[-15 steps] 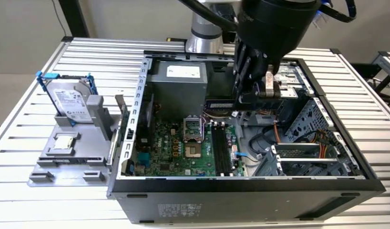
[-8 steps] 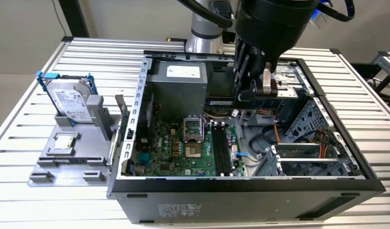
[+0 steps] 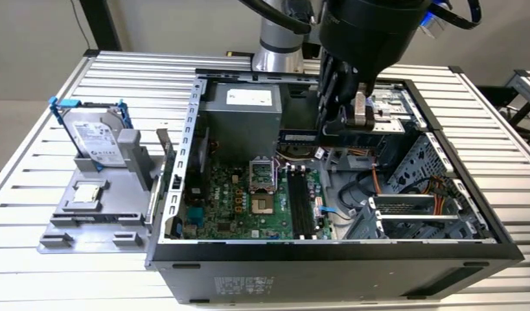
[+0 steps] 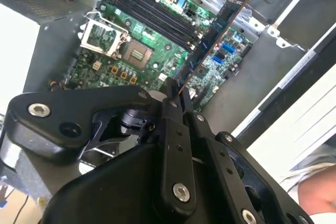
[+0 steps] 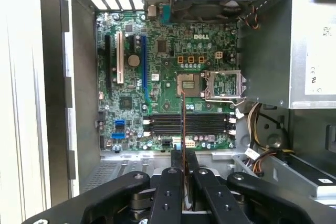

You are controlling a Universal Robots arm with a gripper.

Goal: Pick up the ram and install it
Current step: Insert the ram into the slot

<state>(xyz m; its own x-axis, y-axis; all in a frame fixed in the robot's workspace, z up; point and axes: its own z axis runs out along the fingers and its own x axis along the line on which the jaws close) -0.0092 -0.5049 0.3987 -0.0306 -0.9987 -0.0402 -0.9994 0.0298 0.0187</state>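
Observation:
My gripper (image 3: 332,137) hangs over the open computer case, shut on the ram (image 3: 298,135), which sticks out from the fingers on both sides. In the second wrist view the ram (image 4: 218,27) is a long dark board with small chips, held partway along its length by the gripper (image 4: 176,94). The first wrist view has the ram (image 5: 182,124) edge-on, a thin line rising from the gripper (image 5: 182,157). The ram is above the motherboard (image 5: 168,93), apart from the black memory slots (image 5: 189,123), which lie crosswise beneath it.
The case wall (image 3: 192,136) and the grey power supply (image 3: 239,116) stand close to the gripper, with cables and a drive cage (image 3: 412,207) at the exterior view's right. On the table to the left, a hard drive in a blue-handled frame (image 3: 96,136) sits on a grey fixture (image 3: 88,214).

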